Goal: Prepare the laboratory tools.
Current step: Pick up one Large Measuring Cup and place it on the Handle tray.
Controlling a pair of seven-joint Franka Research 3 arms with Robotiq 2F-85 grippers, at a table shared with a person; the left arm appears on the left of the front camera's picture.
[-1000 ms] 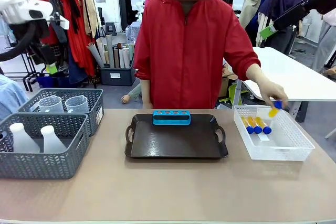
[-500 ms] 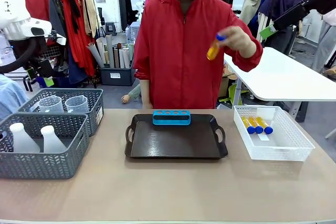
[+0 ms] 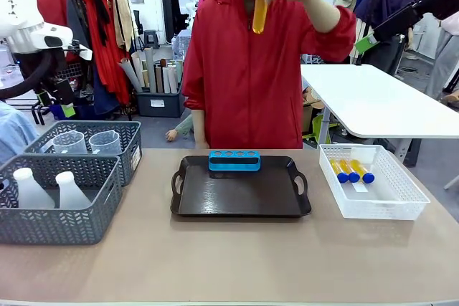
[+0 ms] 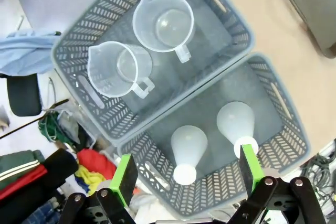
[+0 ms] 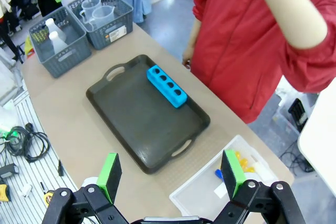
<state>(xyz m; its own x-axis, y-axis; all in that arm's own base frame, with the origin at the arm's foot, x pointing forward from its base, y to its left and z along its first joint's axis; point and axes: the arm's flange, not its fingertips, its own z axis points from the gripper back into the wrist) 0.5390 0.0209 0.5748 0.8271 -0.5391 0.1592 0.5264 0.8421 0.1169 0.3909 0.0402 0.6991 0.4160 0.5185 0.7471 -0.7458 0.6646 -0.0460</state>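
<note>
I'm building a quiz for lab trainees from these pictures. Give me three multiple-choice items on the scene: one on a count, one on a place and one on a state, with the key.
1. How many orange blue-capped tubes lie in the white lattice basket?
A. Two
B. Three
C. Five

2. Where does the small blue four-hole rack stand?
A. In that white basket
B. On the dark handled tray, at its far edge
C. On the bare table

3. How do the left gripper's jaws stand?
A. Open, holding nothing
B. Shut on a flask
C. Shut on a beaker

Key:
1 B: three tubes lie side by side in the basket.
2 B: the rack sits along the tray's far rim.
3 A: its green pads stand wide apart with nothing between them.
</note>
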